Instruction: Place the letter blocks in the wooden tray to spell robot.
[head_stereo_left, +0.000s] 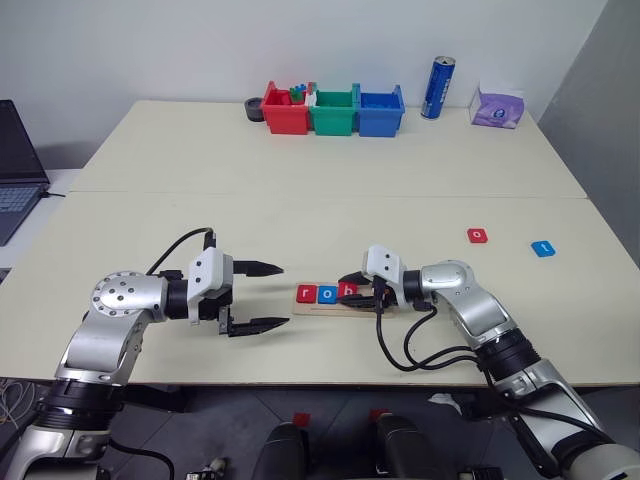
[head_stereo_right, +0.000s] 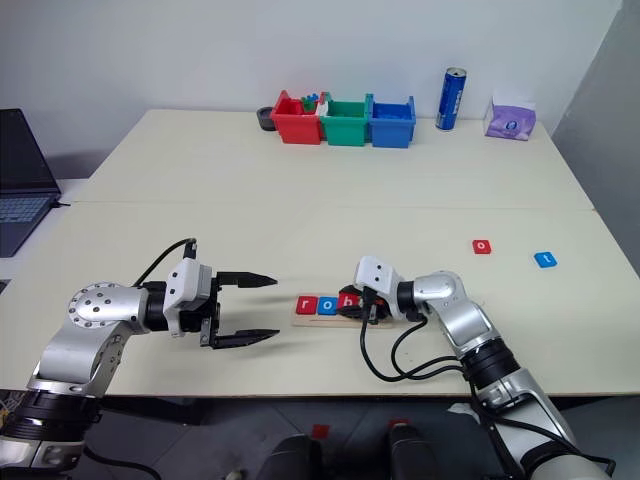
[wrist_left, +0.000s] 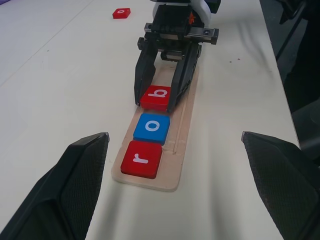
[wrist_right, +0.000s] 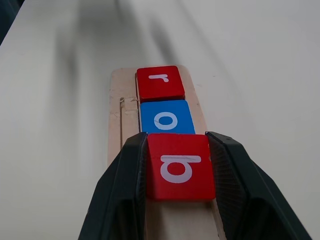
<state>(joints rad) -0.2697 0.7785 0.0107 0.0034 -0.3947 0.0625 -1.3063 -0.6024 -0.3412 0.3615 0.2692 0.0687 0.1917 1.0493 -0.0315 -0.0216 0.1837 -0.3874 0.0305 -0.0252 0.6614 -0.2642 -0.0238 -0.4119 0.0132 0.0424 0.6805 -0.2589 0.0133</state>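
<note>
The wooden tray (wrist_left: 187, 117) lies near the table's front edge, between my two grippers. It holds a red "r" block (wrist_left: 141, 159) at its left end and a blue "o" block (wrist_left: 151, 128) beside it. My right gripper (wrist_left: 156, 100) is shut on a red "b" block (wrist_right: 180, 165), which sits in the tray right after the "o". My left gripper (head_stereo_left: 268, 296) hovers open just left of the tray, holding nothing. A red "o" block (head_stereo_left: 478, 235) and a blue block (head_stereo_left: 543, 248) lie loose on the table to the right.
Red (head_stereo_left: 284, 112), green (head_stereo_left: 333, 113) and blue (head_stereo_left: 380, 112) bins stand in a row at the back. A blue can (head_stereo_left: 437, 88) and a purple tissue pack (head_stereo_left: 497, 106) are at the back right. A laptop (head_stereo_left: 15, 165) sits at the left edge.
</note>
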